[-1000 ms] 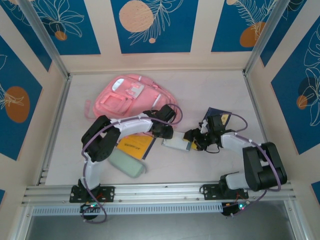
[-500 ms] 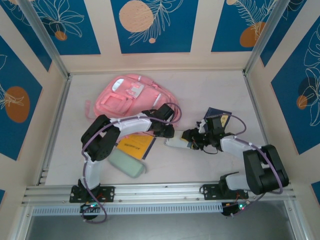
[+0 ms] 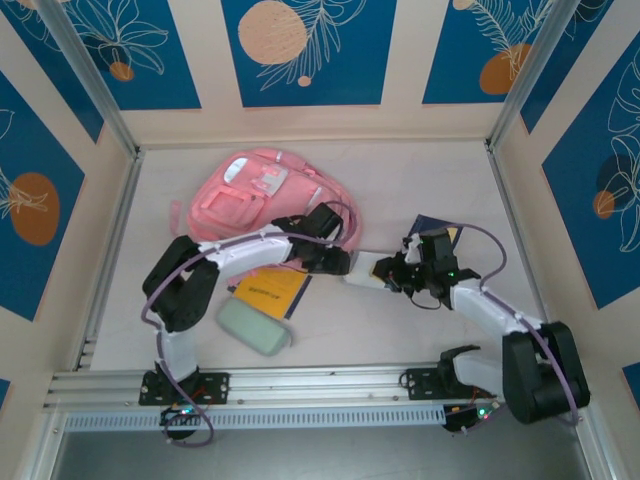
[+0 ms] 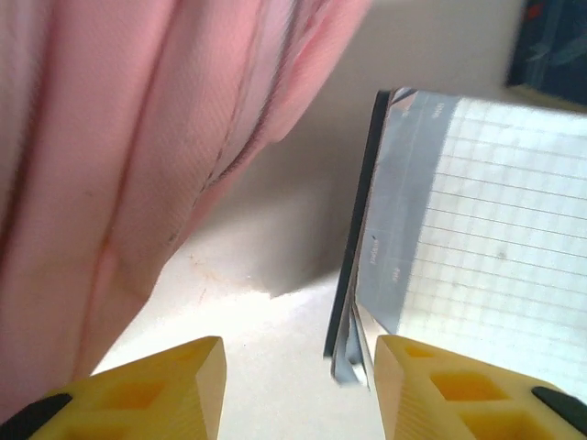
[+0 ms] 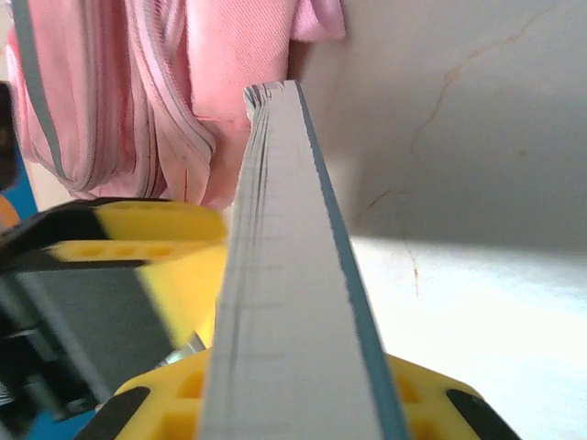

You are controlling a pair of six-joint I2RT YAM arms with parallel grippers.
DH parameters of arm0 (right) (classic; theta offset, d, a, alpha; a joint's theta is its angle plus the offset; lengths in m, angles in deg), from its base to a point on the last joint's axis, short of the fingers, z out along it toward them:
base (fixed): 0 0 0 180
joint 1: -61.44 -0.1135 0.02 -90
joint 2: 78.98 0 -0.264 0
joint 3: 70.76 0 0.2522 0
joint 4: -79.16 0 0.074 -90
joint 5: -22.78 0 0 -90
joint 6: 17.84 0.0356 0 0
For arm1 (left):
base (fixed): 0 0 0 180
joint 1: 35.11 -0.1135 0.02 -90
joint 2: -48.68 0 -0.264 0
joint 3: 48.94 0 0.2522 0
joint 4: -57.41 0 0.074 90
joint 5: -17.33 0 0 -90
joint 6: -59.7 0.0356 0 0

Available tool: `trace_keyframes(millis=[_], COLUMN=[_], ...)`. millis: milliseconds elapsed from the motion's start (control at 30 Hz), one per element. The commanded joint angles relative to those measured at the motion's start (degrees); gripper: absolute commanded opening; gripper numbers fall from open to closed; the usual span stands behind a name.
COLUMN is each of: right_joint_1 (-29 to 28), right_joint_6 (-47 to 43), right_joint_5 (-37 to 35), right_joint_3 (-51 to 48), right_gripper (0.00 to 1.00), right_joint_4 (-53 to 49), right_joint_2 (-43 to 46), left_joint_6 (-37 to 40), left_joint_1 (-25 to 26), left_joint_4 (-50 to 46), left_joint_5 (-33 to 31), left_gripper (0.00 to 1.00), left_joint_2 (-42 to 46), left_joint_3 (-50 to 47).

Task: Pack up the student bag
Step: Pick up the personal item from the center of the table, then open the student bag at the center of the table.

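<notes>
Student bag [image 3: 262,192] is lying flat on the far left part of the table [image 3: 420,180], with its front pockets facing up and its pink fabric bulging just beside the two grippers. Whether its main opening is gaping, and what is sitting inside it, cannot be told from these views.

Near the table's middle the right gripper [image 3: 386,272] is clamping a squared-paper notebook [image 3: 362,272], holding it on edge with a yellow finger [image 5: 431,392] pressing on each side. The left gripper [image 4: 298,353] is reaching in from the bag's side with its fingers standing apart. The notebook's corner is hanging in that gap, close to one finger and not being squeezed.

A yellow book [image 3: 268,290] is lying partly under the left arm, and a pale green pouch [image 3: 253,328] is sitting just beside it toward the near edge. A dark blue book [image 3: 440,230] is lying beyond the right gripper, toward the right edge.
</notes>
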Motion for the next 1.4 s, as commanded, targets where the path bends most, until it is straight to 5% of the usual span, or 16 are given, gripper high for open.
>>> trace_keyframes(millis=[0, 233, 567, 733, 967, 1200, 1367], right_joint_1=[0.07, -0.08, -0.17, -0.17, -0.12, 0.2, 2.33], right_joint_6=[-4.68, -7.08, -8.07, -6.83, -6.67, -6.43, -5.68], right_joint_5=[-4.25, -6.14, -4.96, -2.73, -1.3, -2.41, -3.97], right_joint_3=[1.5, 0.44, -1.37, -1.76, 0.57, 1.99, 3.54], right_gripper=[0.07, 0.07, 0.07, 0.07, 0.06, 0.07, 0.05], right_joint_4=[-9.42, -13.77, -13.59, -13.07, -16.4, -17.37, -15.96], right_joint_2=[4.42, 9.76, 11.48, 11.91, 13.16, 13.24, 11.46], left_joint_6=[5.05, 12.43, 19.22, 19.68, 15.42, 11.37, 10.8], left_joint_1=[-0.14, -2.73, -11.34, -13.71, -13.97, -13.25, -13.47], left_joint_4=[-8.54, -21.39, -28.42, -29.0, -25.04, -19.31, -18.59], left_joint_5=[-4.22, -15.88, -23.59, -16.77, -1.54, 8.09, 7.89], left_gripper=[0.52, 0.6, 0.66, 0.62, 0.42, 0.0, 0.0], left_joint_2=[3.25, -3.3, -13.33, -19.11, -23.89, -22.24, -15.01], left_joint_3=[8.12, 24.43, 37.9, 41.54, 41.71, 36.15, 33.25])
